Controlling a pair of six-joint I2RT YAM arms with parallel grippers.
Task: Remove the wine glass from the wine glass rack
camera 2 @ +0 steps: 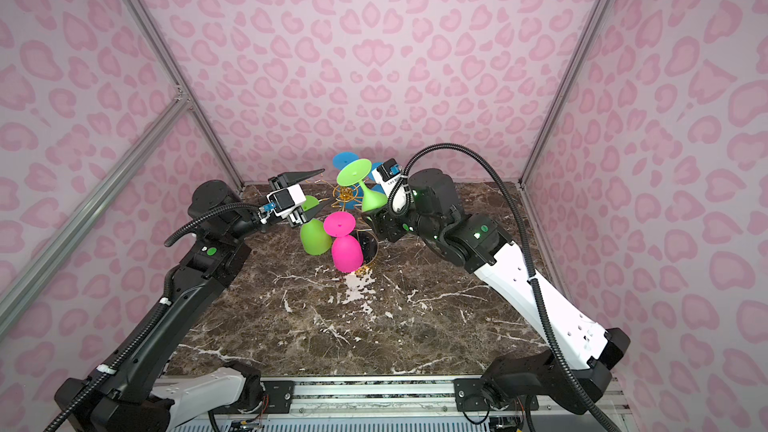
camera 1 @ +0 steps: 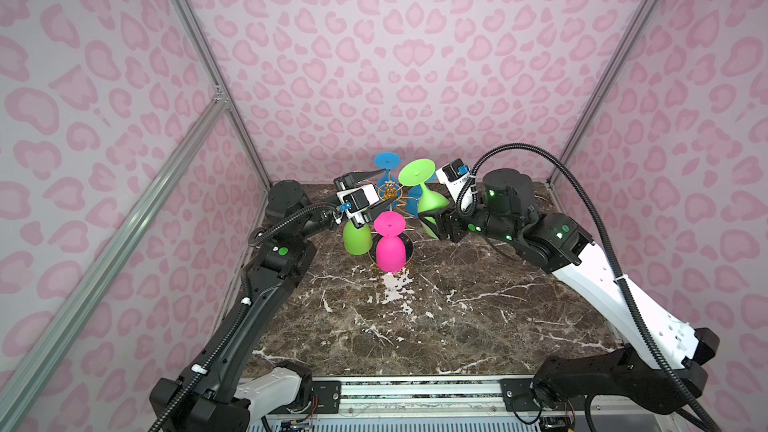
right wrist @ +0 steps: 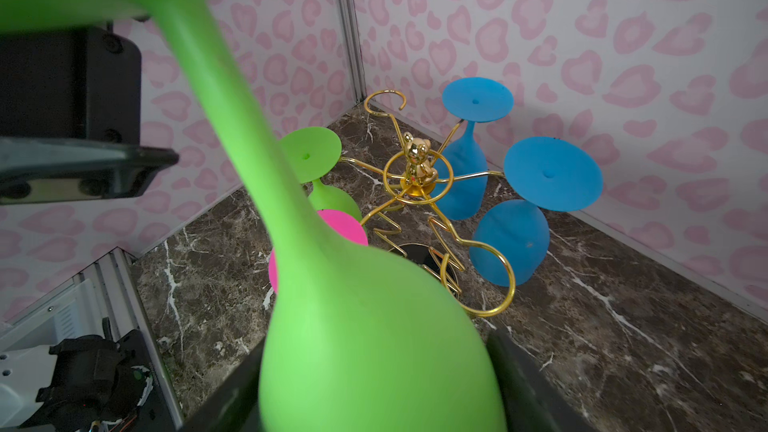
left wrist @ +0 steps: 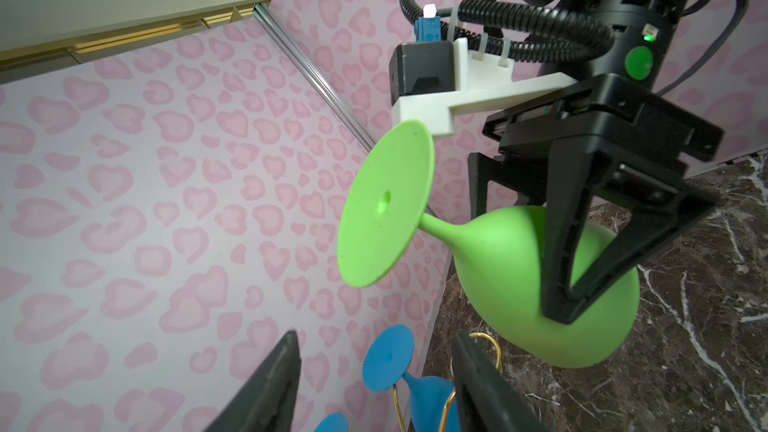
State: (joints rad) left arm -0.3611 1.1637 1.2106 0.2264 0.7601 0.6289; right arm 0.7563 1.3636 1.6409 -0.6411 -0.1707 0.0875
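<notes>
Right fingers (left wrist: 555, 243) clamp the bowl of the green wine glass (left wrist: 503, 259), one on the near side, the other behind it. So my right gripper (left wrist: 519, 268) is holding the glass, not slack. I grip the bowl because it's the fat part; the stem looks too thin to pinch safely.

The glass is tilted, foot up and inward, bowl low. It's in the air beside the wine glass rack (right wrist: 415, 191), with the stem clear of the gold wire, so I judge it off the rack. An empty loop (right wrist: 486, 312) sits nearest it.

My left gripper (left wrist: 376, 338) is on the opposite side of the rack, fingers (left wrist: 266, 388) apart and gripping nothing I can see. Gold wire runs just beside one finger. My guess is it's there to steady the rack against tipping.

Glass look: matte lime green, opaque, rubbery-looking. Wide flat foot with a small centre dimple, short stem, round bowl.

Hanging upside down on the rack: second green glass (right wrist: 309, 153), pink glass (camera 1: 390, 249), two blue glasses (right wrist: 511, 243). Marble table (camera 1: 457, 326) is below.
</notes>
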